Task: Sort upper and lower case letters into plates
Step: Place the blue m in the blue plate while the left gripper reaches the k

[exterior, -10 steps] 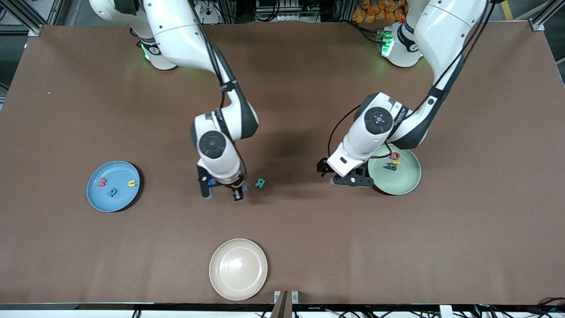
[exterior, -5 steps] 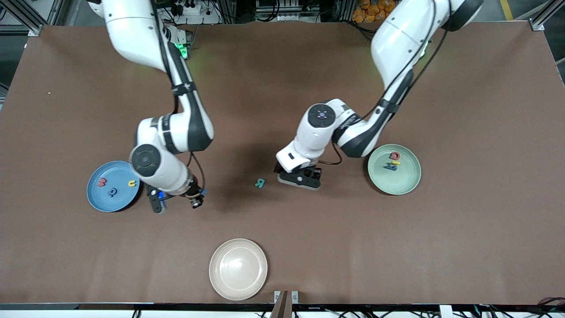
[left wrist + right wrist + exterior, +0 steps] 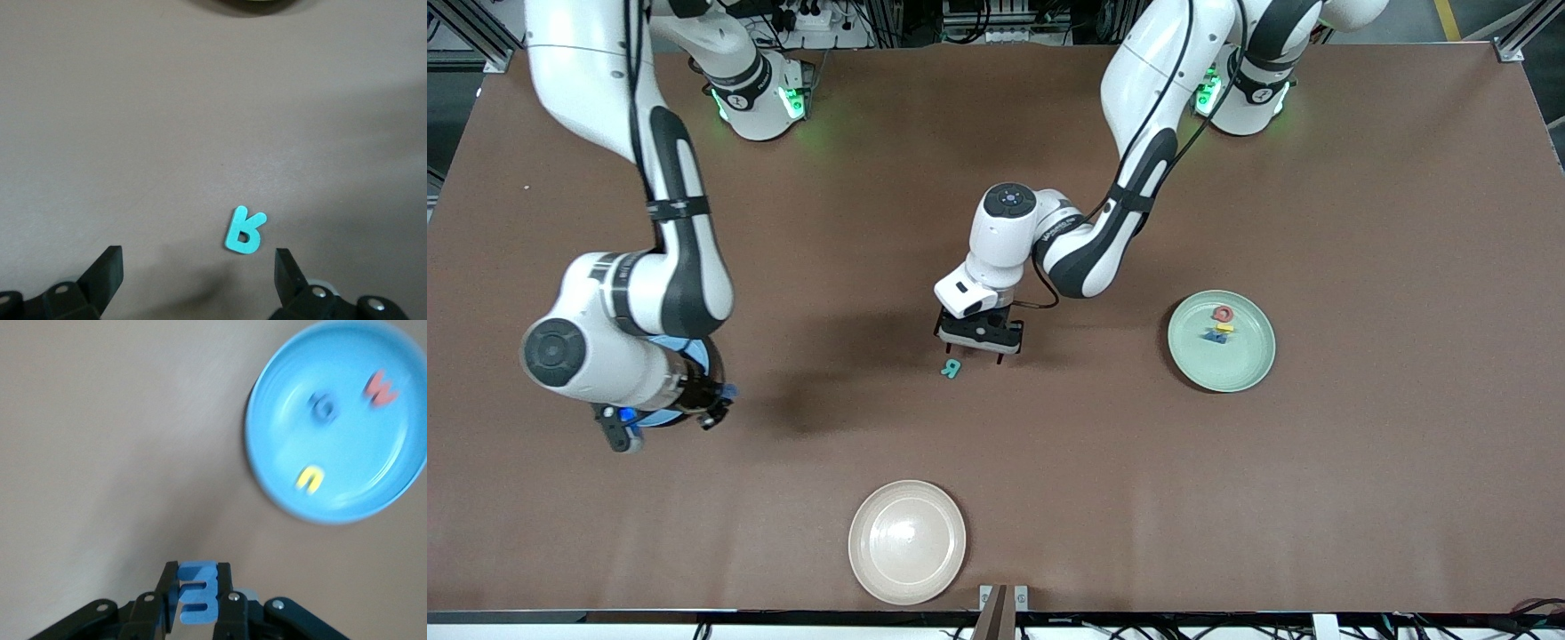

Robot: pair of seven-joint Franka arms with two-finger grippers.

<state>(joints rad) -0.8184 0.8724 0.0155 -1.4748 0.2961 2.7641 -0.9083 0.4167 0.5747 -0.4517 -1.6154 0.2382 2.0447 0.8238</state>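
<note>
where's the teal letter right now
The teal letter lies flat on the bare table mid-table, just under the open left gripper, between its fingers in the left wrist view.

Two glossy white arms with black elbow bands and black cables strapped alongside, green lights glowing at both bases. The left gripper (image 3: 976,348) and right gripper (image 3: 660,425) are black, silver screws showing on their fingers.

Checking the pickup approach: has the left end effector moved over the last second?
Yes: left end effector went from mint green plate to small teal letter.
</note>
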